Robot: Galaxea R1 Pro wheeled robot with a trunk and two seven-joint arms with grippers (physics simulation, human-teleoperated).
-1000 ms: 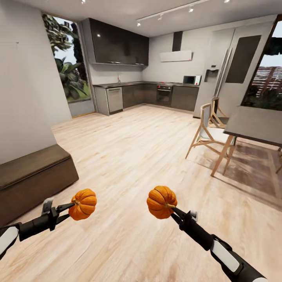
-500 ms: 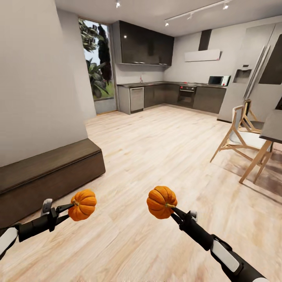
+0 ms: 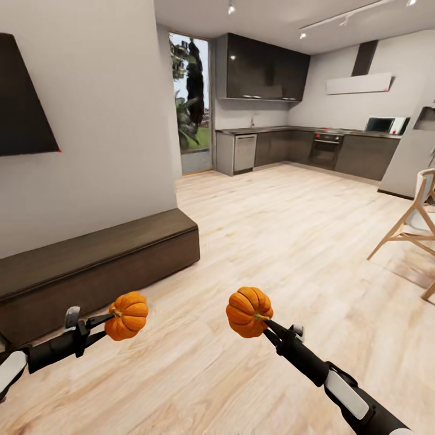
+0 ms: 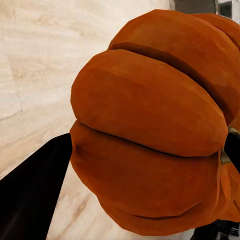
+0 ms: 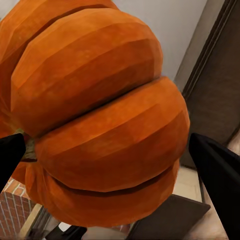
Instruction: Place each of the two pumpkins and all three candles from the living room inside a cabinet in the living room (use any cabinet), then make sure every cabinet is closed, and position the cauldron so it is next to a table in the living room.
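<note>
I hold two orange ribbed pumpkins above the wooden floor. In the head view my left gripper [image 3: 113, 315] is shut on the left pumpkin [image 3: 127, 315], and my right gripper [image 3: 264, 320] is shut on the right pumpkin [image 3: 248, 311]. The left wrist view has its pumpkin [image 4: 150, 125] close up beside a black fingertip [image 4: 30, 195]. In the right wrist view the other pumpkin [image 5: 100, 115] sits between black fingertips [image 5: 220, 185]. The long low dark-brown cabinet [image 3: 96, 266] runs along the white wall at the left, its near front shut, just beyond my left gripper.
A dark panel [image 3: 21, 96] hangs on the wall above the cabinet. Glossy dark kitchen cupboards [image 3: 266, 75] and a counter line the far wall beside a tall window [image 3: 192, 103]. A wooden chair [image 3: 411, 229] stands at the right edge. Pale wood floor [image 3: 290, 241] stretches ahead.
The camera has turned left, so the room slid to the right in the picture and more of the cabinet and wall shows. Both grippers keep their pumpkins in the same pose.
</note>
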